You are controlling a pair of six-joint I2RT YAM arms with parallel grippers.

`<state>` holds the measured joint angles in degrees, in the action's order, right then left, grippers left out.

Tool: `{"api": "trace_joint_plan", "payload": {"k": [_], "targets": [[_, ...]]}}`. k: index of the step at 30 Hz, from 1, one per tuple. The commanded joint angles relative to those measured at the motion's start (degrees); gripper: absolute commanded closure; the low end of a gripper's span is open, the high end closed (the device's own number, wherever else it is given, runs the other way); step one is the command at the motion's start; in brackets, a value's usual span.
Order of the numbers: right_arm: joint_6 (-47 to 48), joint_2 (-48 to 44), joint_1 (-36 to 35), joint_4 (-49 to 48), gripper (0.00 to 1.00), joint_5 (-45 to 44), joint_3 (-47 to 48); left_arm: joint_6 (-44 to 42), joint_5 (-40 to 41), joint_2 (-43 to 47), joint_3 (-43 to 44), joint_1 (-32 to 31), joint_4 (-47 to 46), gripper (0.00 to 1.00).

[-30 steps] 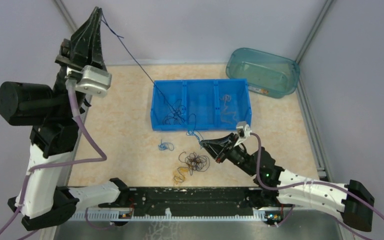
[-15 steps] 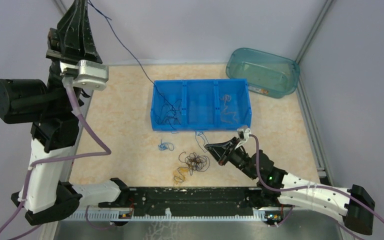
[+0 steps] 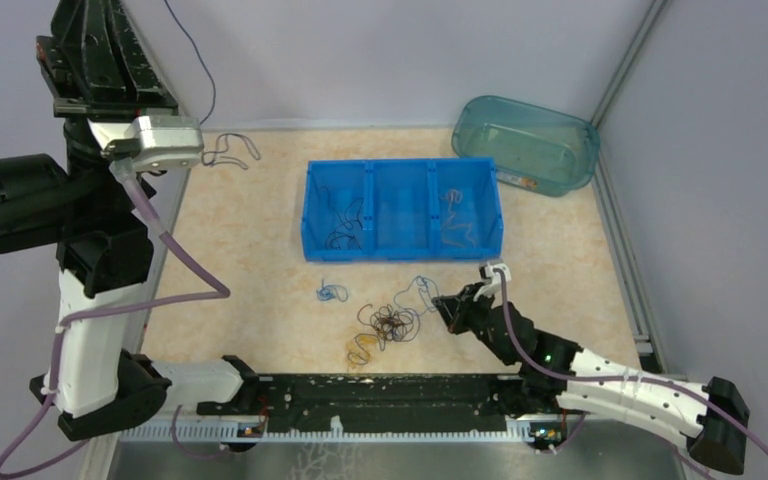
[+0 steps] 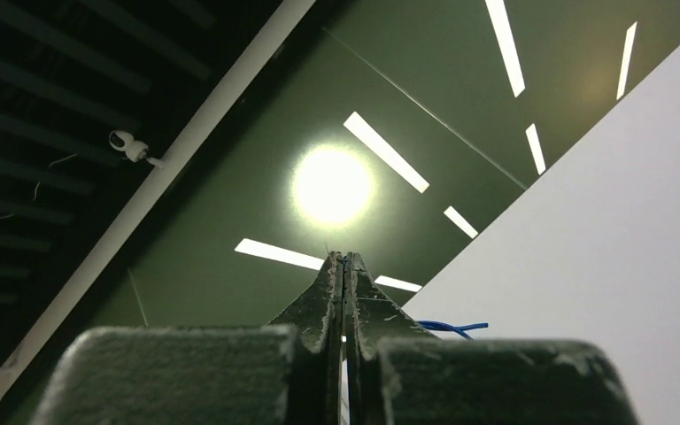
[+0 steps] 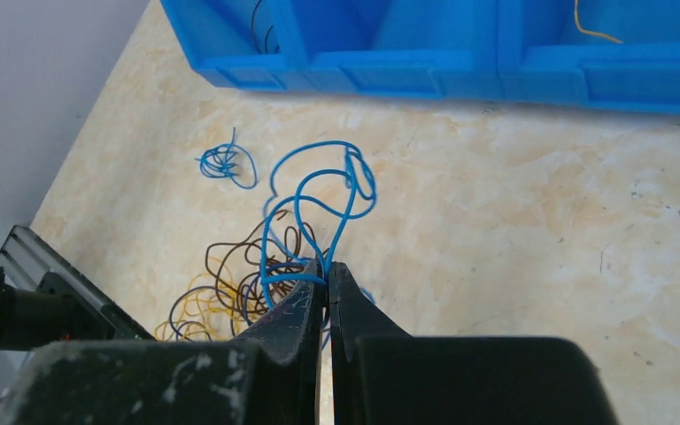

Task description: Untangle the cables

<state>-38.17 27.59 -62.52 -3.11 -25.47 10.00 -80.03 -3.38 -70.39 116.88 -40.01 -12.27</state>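
My left gripper (image 4: 343, 258) is raised high at the far left, its tips past the top edge of the top view. It is shut on a thin dark blue cable (image 3: 195, 75) that hangs down the back wall. The cable's tail (image 3: 230, 150) curls on the table's back left. My right gripper (image 3: 438, 303) is low over the table and shut on a light blue cable (image 5: 319, 195), whose loops lie just ahead of it. A tangle of brown, yellow and dark blue cables (image 3: 390, 325) lies left of it and also shows in the right wrist view (image 5: 230, 292).
A blue three-compartment bin (image 3: 400, 250) stands mid-table, with dark cables in its left compartment (image 3: 345, 225) and tan ones in its right (image 3: 455, 225). A small blue curl (image 3: 332, 293) lies in front of it. A teal tub (image 3: 525, 140) sits at the back right.
My left gripper rose up and left, drawing the dark blue cable out of the bin's left compartment. My right gripper moved nearer and right with the light blue cable.
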Motion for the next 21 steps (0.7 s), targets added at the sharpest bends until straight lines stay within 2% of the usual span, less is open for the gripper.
{"api": "trace_joint_plan", "payload": {"k": [1,4,8,16,21], "targets": [[0.3,-2.8,-0.6,-0.7,1.00,-2.4,2.9,2.1,-1.4,-0.7,3.1,0.0,3.1,1.00],[2.6,-3.6,-0.6,-3.8,1.00,-2.5,3.9,5.2,-3.6,2.3,-3.3,0.0,5.1,1.00],[7.3,-1.8,-0.6,-5.3,1.00,-1.6,9.6,8.9,-5.4,5.4,-11.3,0.0,5.8,1.00],[19.4,10.7,0.7,-6.2,1.00,-1.0,26.1,17.2,-7.3,9.9,-18.2,0.0,9.6,1.00],[22.2,18.9,6.5,-7.5,1.00,3.5,33.3,19.9,-8.6,11.9,-20.2,0.0,12.0,1.00]]}}
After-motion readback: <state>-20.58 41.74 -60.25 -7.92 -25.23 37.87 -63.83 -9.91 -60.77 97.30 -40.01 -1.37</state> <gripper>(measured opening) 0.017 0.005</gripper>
